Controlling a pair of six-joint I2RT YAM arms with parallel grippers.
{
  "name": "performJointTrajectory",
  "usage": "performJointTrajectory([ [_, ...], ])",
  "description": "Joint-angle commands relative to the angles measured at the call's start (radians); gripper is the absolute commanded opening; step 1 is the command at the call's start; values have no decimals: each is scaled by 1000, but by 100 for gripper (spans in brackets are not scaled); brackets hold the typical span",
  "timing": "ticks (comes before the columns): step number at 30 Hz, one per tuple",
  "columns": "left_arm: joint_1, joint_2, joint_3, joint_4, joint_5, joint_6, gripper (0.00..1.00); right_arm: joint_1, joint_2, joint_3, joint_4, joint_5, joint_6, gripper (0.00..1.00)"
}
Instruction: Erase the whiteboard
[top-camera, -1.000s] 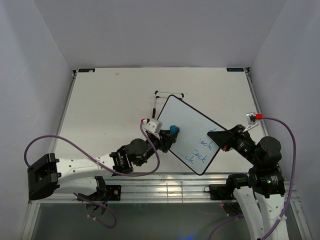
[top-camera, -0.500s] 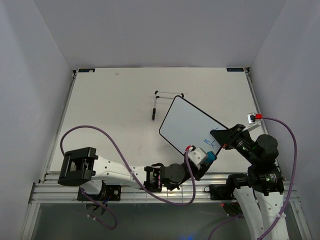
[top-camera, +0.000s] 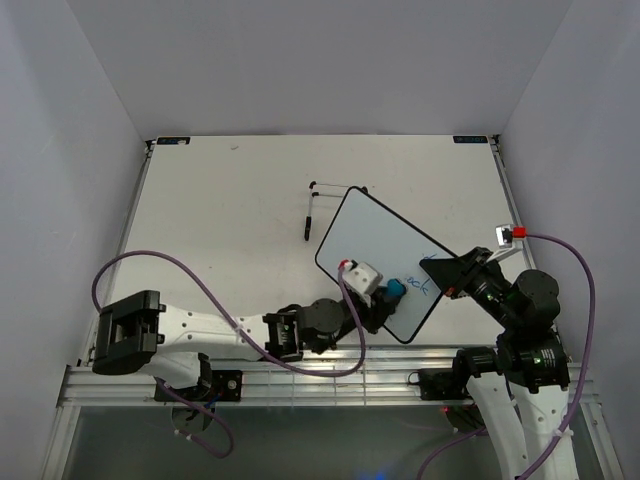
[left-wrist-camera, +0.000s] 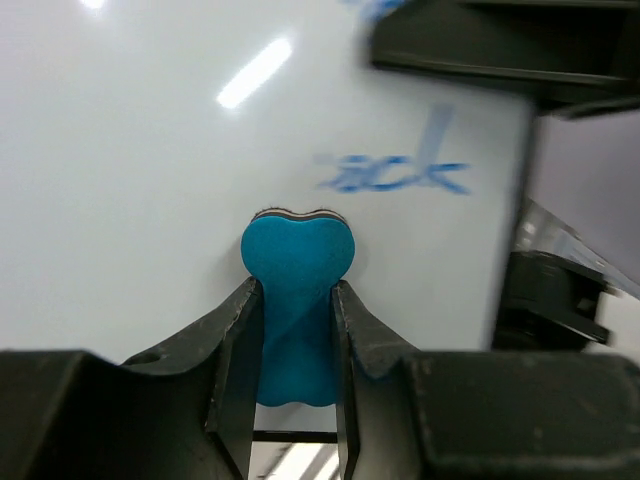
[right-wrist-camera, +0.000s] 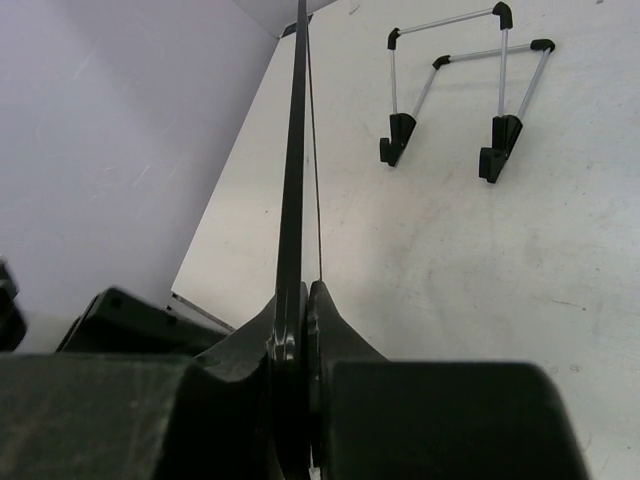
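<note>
Nearest the arm bases, the left arm reaches low across the near edge of the worktop (top-camera: 220, 210), with a purple cable (top-camera: 200, 275) looping over it. The left end effector (top-camera: 385, 298) is set narrow, both fingers pinching the waist of a small blue bone-shaped eraser (top-camera: 396, 291). In the left wrist view the eraser (left-wrist-camera: 297, 270) stands between the fingers of the end effector (left-wrist-camera: 297, 290), and its rounded head presses on the white face of the whiteboard (left-wrist-camera: 150, 180). Blue handwriting (left-wrist-camera: 395, 178) lies just past the eraser head, slightly blurred, reading roughly "ock". From above, the whiteboard (top-camera: 370, 245) sits right of centre, turned diagonally. The near-right part holds the writing (top-camera: 418, 285); the rest of the face is blank. The right end effector (top-camera: 452, 272) is clamped on the board's right edge, just beside the writing. In the right wrist view the end effector (right-wrist-camera: 300, 295) has its jaws closed flat on the thin black rim, and the board (right-wrist-camera: 293, 150) runs away edge-on. Whether the board's underside touches the worktop (right-wrist-camera: 450, 250) cannot be told. Farther back, the black wire stand (top-camera: 309, 222) lies on the worktop just beyond the board's far corner; the right wrist view shows the stand (right-wrist-camera: 497, 150) apart from the board.
</note>
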Motion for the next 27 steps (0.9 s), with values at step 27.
performJointTrajectory([
  [27, -184, 135, -29, 305, -153, 150, 0, 19, -39, 27, 335, -178, 317, 8],
])
